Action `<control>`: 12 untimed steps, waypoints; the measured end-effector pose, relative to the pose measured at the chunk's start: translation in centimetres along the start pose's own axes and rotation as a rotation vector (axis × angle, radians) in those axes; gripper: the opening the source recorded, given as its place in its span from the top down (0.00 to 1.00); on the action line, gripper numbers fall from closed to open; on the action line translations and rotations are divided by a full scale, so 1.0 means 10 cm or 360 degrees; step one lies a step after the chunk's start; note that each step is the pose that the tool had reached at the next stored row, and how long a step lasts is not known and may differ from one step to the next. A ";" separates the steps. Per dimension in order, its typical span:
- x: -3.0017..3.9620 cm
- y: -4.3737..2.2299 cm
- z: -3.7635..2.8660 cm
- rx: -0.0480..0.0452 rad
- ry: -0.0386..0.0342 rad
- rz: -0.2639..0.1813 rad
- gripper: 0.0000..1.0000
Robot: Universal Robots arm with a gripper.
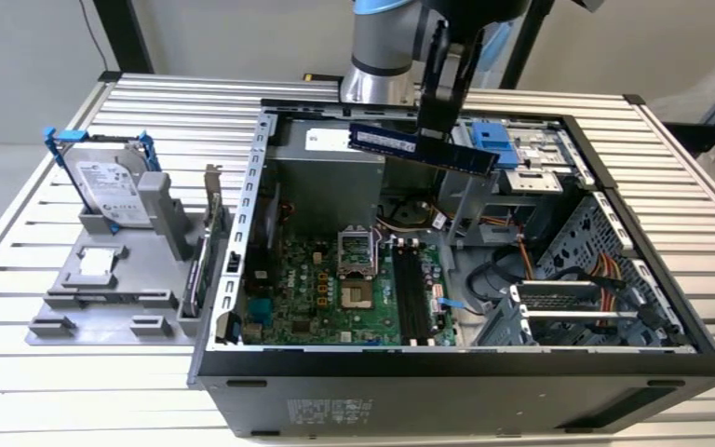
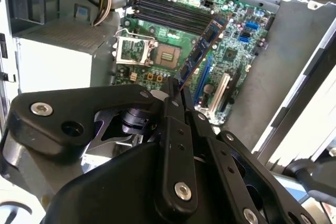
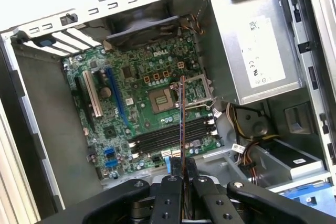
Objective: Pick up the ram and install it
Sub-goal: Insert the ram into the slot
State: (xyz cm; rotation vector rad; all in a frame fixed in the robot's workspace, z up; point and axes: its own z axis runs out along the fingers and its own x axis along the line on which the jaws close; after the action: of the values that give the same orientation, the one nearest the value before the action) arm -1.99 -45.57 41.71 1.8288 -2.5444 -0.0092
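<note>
You have the ram [image 1: 423,148] pinched in the gripper [image 1: 438,130]. The jaws are closed on its two flat faces, with only the board's thickness between them.

In the exterior view the ram hangs in the air above the open case [image 1: 239,279], over the case's 12 o'clock end and well apart from the motherboard [image 1: 320,298] below. Its long axis runs close to 9-to-3, with the 3 o'clock end dipping a little. It stands on its long edge, chip face toward the camera. The slots [image 1: 413,303] sit nearer the case's 6 o'clock end and run about 12-to-6, so the ram's length lies across them, not along them.

In the first wrist view you see the ram [image 3: 181,124] edge-on, a thin line coming out from between the fingers [image 3: 169,203]. It crosses the slots [image 3: 168,136] at a steep angle, just beside the socket [image 3: 160,98]. In the second wrist view the ram [image 2: 202,51] shows its blue face and slants away from the gripper [image 2: 176,90], with the slots [image 2: 168,14] beyond it.

At 9 o'clock of the case in the exterior view, the drive [image 1: 109,186] stands upright in a grey rack [image 1: 97,298]. The card [image 1: 209,233] stands just beside the case wall.
</note>
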 end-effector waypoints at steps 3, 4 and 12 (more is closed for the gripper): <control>0.000 0.000 0.000 0.0000 0.0000 0.0033 1.00; 0.000 0.000 0.000 0.0000 0.0000 0.0045 1.00; 0.000 0.000 0.000 0.0000 -0.0001 0.0129 1.00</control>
State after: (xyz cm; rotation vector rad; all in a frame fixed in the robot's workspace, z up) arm -1.99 -45.57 41.71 1.7246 -2.6164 -0.0096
